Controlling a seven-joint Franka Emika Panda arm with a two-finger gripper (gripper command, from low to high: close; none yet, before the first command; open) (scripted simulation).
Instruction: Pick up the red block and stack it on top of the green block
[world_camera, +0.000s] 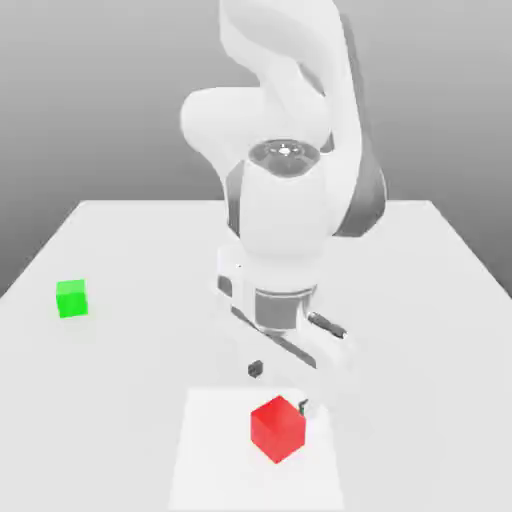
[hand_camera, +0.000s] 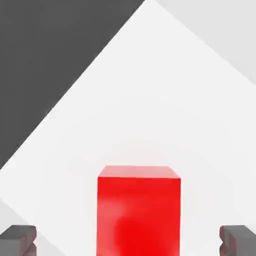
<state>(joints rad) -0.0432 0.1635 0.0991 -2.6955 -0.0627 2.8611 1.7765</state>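
Your arm (world_camera: 285, 190) folds forward over the table, wrist bent so the hand points straight down. The gripper (world_camera: 279, 388) hangs low with jaws spread wide (both dark fingertips (hand_camera: 17, 240) stand well apart), holding nothing.

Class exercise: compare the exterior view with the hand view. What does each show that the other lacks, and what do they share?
Exterior view alone: the green block, standing apart at the exterior view's left, and the robot's white arm. Hand view alone: a dark area beyond the white surface. Both share the red block, the white table and the open hand, one finger on each side of the red block.
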